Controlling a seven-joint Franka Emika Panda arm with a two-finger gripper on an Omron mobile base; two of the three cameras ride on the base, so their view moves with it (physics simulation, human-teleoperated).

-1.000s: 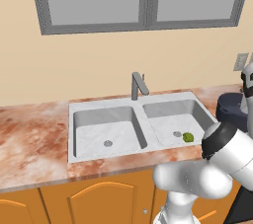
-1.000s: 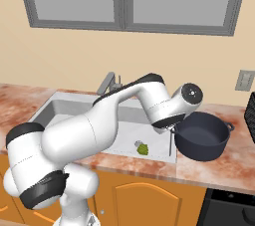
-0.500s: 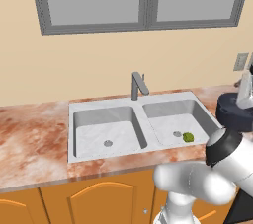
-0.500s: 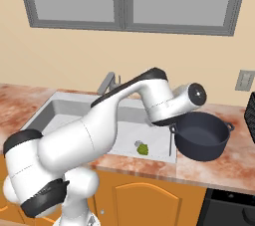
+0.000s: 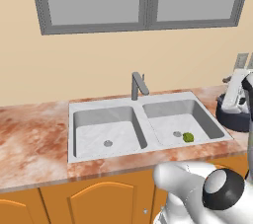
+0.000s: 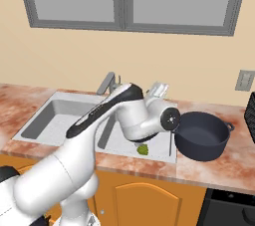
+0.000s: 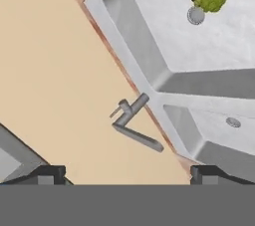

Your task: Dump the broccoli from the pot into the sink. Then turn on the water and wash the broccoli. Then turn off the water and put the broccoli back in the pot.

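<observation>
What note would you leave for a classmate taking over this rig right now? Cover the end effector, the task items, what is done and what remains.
End effector: empty, fingertips apart, hand camera looking at the faucet.
Broccoli lies in the sink's right basin beside the drain.
Pot stands upright on the counter right of the sink.
Done: broccoli dumped.
Left: turn water on, wash, turn water off, return broccoli to pot. No stream visible.

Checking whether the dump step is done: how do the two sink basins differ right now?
The right basin holds the broccoli, lying beside its drain; the left basin holds nothing but its drain. The faucet spout points straight forward, over the divider between the basins. The pot stands on the counter next to the right basin, away from the left. Both are pale grey marbled and dry, with no water running.
</observation>
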